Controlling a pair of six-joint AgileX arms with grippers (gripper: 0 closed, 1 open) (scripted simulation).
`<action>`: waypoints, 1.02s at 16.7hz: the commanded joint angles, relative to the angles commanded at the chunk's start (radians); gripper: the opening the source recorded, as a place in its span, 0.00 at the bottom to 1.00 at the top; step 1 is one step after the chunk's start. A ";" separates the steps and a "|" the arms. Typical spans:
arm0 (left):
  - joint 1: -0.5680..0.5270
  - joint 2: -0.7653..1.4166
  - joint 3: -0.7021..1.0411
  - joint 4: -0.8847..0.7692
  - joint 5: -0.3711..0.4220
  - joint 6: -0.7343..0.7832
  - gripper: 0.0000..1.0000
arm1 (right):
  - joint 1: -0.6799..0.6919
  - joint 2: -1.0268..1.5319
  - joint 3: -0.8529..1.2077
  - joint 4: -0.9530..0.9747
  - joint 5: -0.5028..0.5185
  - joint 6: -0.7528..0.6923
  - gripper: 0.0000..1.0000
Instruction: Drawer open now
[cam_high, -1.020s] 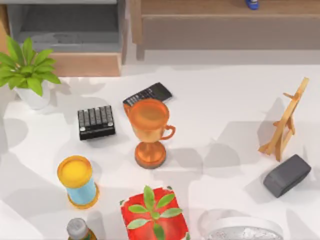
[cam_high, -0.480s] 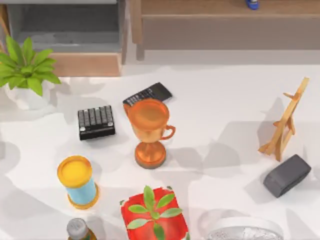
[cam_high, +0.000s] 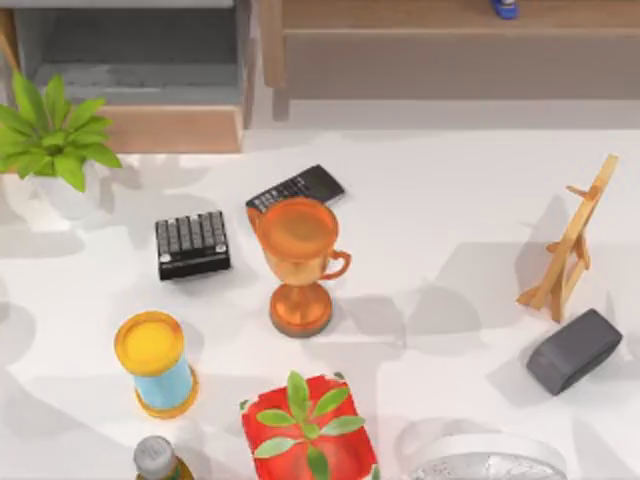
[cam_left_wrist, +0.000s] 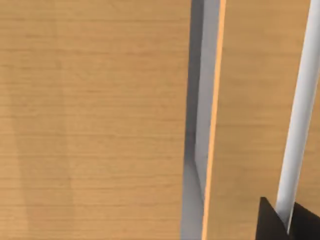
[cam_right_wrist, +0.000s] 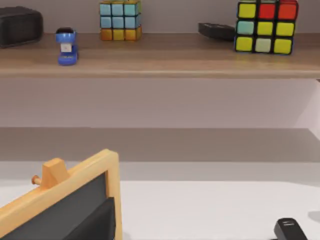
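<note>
The drawer (cam_high: 170, 128) stands open by a narrow gap at the table's back left. The open compartment's light tan front panel faces the table, and its grey floor (cam_high: 130, 55) lies bare behind it. In the left wrist view, tan wood panels (cam_left_wrist: 95, 120) sit very close, split by a narrow grey gap, with a white bar (cam_left_wrist: 300, 110) running alongside. A dark part of my left gripper (cam_left_wrist: 290, 225) shows at that bar's end. The right wrist view looks over a small blackboard easel (cam_right_wrist: 60, 200) toward a wooden shelf (cam_right_wrist: 160, 62).
A potted plant (cam_high: 50, 130) stands just in front of the open compartment's left end. Across the table are a black keypad (cam_high: 192, 244), a calculator (cam_high: 297, 187), an orange trophy (cam_high: 298, 260), a yellow-topped can (cam_high: 153, 362), a red planter (cam_high: 308, 430), an easel (cam_high: 570, 240) and a grey block (cam_high: 574, 350).
Shadows along the table's left side have shifted and thinned. The drawer has come out a little, but the objects on the table have not moved.
</note>
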 joint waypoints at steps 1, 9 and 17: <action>0.009 -0.011 -0.024 0.013 0.009 0.000 0.00 | 0.000 0.000 0.000 0.000 0.000 0.000 1.00; 0.085 -0.095 -0.227 0.124 0.086 0.005 0.00 | 0.000 0.000 0.000 0.000 0.000 0.000 1.00; 0.159 -0.142 -0.352 0.197 0.161 0.013 0.00 | 0.000 0.000 0.000 0.000 0.000 0.000 1.00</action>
